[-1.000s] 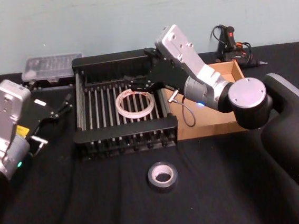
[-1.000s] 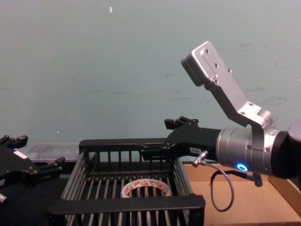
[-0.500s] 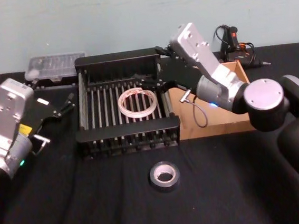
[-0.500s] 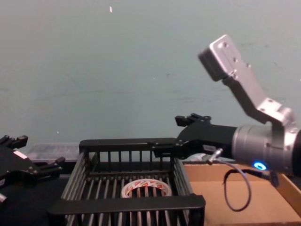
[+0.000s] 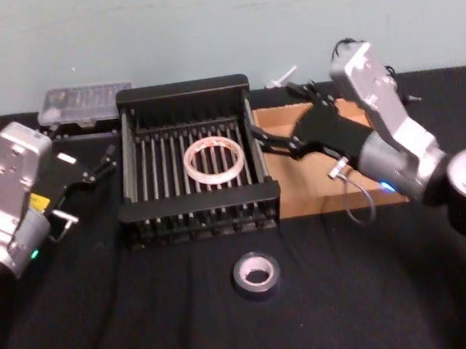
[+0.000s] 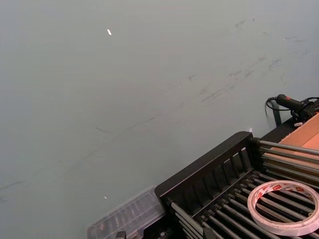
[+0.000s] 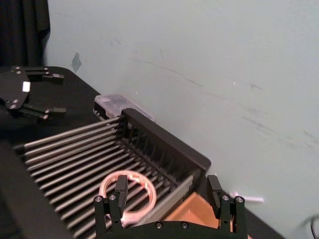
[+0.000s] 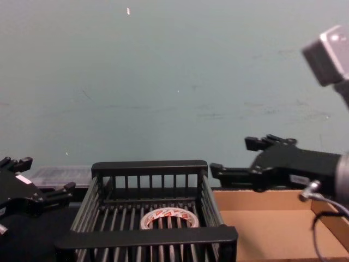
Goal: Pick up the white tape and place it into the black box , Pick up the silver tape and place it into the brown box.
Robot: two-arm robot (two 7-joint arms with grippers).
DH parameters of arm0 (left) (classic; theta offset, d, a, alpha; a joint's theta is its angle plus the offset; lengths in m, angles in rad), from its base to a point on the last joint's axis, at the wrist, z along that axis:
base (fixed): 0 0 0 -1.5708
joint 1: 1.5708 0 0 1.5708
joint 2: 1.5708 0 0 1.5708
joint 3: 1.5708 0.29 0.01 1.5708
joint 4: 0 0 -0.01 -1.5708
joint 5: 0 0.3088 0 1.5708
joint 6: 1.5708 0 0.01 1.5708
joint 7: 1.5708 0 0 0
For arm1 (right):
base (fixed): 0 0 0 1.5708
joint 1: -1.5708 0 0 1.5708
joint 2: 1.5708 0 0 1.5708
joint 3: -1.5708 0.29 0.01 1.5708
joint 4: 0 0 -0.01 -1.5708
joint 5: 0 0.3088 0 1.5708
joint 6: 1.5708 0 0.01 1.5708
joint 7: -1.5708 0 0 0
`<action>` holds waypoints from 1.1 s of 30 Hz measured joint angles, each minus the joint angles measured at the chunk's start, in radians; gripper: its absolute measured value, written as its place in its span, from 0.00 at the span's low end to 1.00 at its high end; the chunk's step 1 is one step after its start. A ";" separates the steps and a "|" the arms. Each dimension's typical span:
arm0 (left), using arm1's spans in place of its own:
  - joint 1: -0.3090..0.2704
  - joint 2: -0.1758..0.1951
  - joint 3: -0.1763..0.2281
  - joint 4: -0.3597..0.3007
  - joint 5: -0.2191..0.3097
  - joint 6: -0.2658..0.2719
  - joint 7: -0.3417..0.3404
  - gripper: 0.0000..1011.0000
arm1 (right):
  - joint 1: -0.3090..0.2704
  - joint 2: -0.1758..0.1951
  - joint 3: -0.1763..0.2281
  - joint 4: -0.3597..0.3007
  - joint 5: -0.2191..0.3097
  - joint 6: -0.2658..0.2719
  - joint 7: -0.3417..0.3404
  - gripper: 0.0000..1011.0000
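The white tape (image 5: pixel 213 160) lies flat on the slatted floor of the black box (image 5: pixel 200 216), near its middle. The right gripper (image 5: pixel 281 120) hangs over the brown box (image 5: pixel 318 203), just past the crate's right rim, its fingers spread apart and holding nothing. The silver tape (image 5: pixel 254 275) sits alone on the black tablecloth (image 5: pixel 106 319) in front of the crate, well apart from both grippers. The left gripper (image 5: pixel 103 158) rests to the left of the crate, fingers parted and empty. A clear plastic case (image 5: pixel 82 104) lies behind it, and a tool with cables (image 5: pixel 345 48) sits behind the cardboard tray.
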 joint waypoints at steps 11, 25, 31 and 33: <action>0.000 0.000 0.000 0.000 0.000 0.000 0.000 0.99 | -0.185 0.085 0.065 -0.181 0.066 0.071 -0.032 0.99; 0.000 0.000 0.000 0.000 0.000 0.000 0.000 0.99 | -0.311 0.142 0.077 -0.277 0.103 0.182 -0.037 0.99; 0.000 0.000 0.000 0.000 0.000 0.000 0.000 0.99 | -0.329 0.162 0.045 -0.318 0.105 0.275 -0.023 0.99; 0.000 0.000 0.000 0.000 0.000 0.000 0.000 0.99 | -0.330 0.164 0.036 -0.324 0.106 0.297 -0.020 0.99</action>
